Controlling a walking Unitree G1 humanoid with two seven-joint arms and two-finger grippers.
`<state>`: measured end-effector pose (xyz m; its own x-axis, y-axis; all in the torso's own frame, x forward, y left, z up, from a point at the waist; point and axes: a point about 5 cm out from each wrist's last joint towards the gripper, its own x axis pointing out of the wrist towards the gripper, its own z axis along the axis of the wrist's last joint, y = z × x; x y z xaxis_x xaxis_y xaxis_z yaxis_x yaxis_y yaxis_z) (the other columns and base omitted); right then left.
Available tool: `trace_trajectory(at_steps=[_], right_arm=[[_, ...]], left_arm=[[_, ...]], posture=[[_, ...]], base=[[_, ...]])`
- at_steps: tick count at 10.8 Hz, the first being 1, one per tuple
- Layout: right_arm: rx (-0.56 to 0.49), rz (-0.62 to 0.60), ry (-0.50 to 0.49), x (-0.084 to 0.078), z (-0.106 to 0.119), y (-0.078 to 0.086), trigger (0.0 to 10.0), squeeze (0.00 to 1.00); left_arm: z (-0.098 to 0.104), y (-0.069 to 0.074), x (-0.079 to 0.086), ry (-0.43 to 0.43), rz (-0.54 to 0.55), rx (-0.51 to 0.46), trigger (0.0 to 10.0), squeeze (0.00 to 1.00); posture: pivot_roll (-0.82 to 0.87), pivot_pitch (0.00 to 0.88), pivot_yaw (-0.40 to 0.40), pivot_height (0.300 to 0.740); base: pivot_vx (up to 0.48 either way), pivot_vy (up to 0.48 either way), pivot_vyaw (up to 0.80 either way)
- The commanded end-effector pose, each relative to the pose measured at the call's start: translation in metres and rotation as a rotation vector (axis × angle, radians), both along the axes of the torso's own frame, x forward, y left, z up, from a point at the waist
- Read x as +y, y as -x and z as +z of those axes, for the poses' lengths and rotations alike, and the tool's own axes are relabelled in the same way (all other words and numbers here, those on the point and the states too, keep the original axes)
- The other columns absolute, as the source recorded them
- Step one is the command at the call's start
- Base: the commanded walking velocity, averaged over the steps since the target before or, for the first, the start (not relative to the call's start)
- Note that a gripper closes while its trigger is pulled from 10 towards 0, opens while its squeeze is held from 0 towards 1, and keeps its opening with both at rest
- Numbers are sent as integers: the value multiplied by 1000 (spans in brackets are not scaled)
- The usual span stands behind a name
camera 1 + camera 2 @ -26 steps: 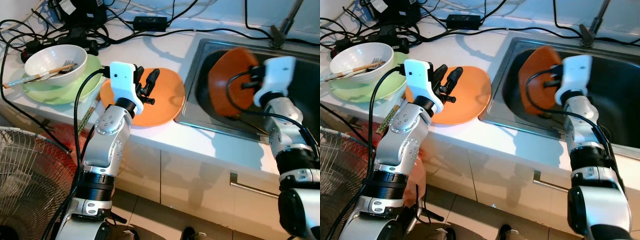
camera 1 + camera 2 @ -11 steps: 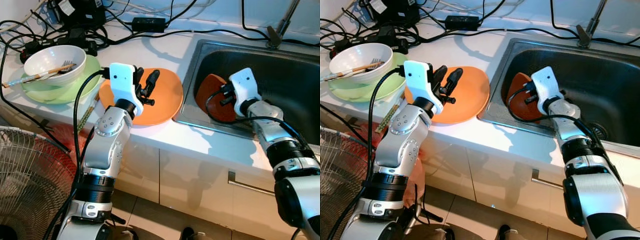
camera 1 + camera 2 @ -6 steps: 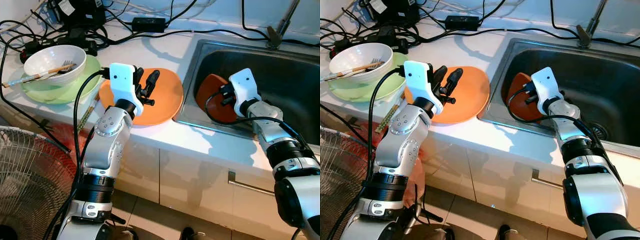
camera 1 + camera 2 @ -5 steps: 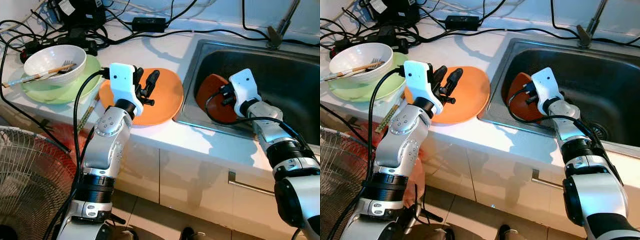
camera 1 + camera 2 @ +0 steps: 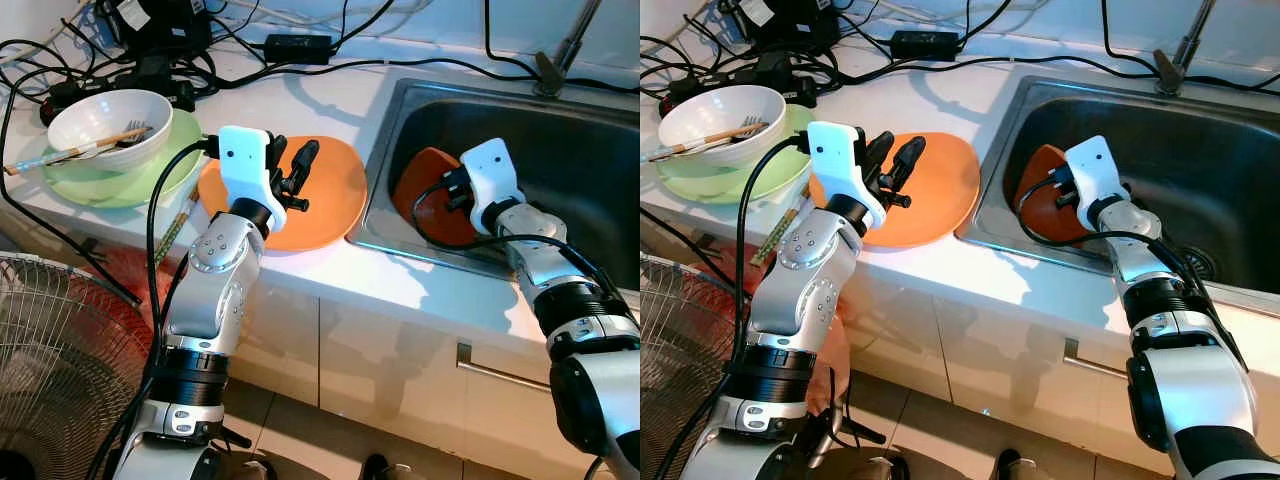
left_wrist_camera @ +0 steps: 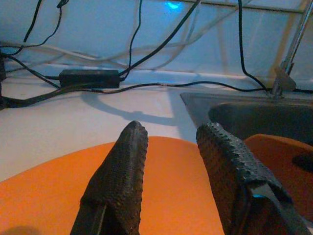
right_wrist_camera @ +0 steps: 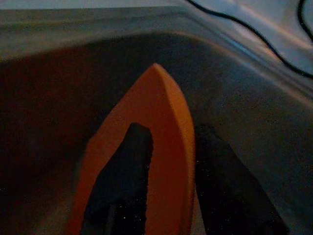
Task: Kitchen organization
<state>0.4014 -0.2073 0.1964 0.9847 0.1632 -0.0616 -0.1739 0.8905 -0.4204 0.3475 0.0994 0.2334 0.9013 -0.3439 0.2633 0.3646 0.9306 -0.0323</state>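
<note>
Your right gripper pinches an orange plate by its rim, low at the sink's left wall.

That plate stands tilted on edge in the basin, one black finger on each face. It looks like a stiff, light, smooth dish, probably plastic and likely slippery if wet, so keep your hold on the rim and set it down gently. Your left gripper hovers with fingers parted, holding nothing, over a second orange plate lying flat on the counter at the sink's left edge. Further left, a white bowl with chopsticks sits in a green plate. No brand, label or writing can be read.
</note>
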Motion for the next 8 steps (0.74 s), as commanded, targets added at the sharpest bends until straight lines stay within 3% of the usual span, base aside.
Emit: trace_trajectory(at_steps=[1, 4, 8], right_arm=[[-70, -14, 10, -2, 15, -2, 10000, 0], [-140, -52, -23, -5, 24, -3, 10000, 0], [-124, -38, -49, -1, 16, -2, 10000, 0]], left_arm=[[2, 2, 3, 0, 15, -10, 10000, 0], [0, 2, 2, 1, 12, -5, 10000, 0], [0, 2, 3, 2, 16, -3, 10000, 0]], posture=[[92, 172, 11, 740], [93, 173, 10, 740], [94, 176, 9, 740]], base=[[0, 0, 0], [0, 0, 0], [0, 0, 0]])
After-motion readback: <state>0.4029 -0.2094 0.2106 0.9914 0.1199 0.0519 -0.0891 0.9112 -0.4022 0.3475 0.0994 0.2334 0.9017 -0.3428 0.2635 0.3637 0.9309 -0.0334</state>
